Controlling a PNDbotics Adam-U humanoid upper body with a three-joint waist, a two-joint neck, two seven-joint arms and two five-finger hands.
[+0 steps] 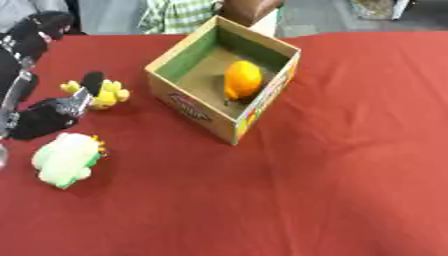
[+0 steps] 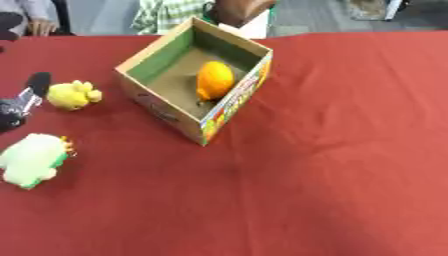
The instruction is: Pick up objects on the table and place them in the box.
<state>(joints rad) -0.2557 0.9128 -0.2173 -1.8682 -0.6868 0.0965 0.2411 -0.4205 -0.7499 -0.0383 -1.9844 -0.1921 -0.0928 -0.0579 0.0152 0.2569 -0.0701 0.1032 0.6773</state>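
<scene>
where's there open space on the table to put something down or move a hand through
Bare red cloth runs right of the box and across the whole near side. Inside the box, the floor left of the orange object is free. It is crowded at the left edge: left hand, yellow toy and white-green plush sit close together.

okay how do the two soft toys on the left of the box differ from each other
The yellow toy is bright yellow all over; the pale green toy is whitish green with a small orange bit. The yellow toy looks smaller than the pale green toy. The yellow toy lies farther back, right by the left hand; the pale green toy lies nearer. Both rest on the red cloth, outside the box.
</scene>
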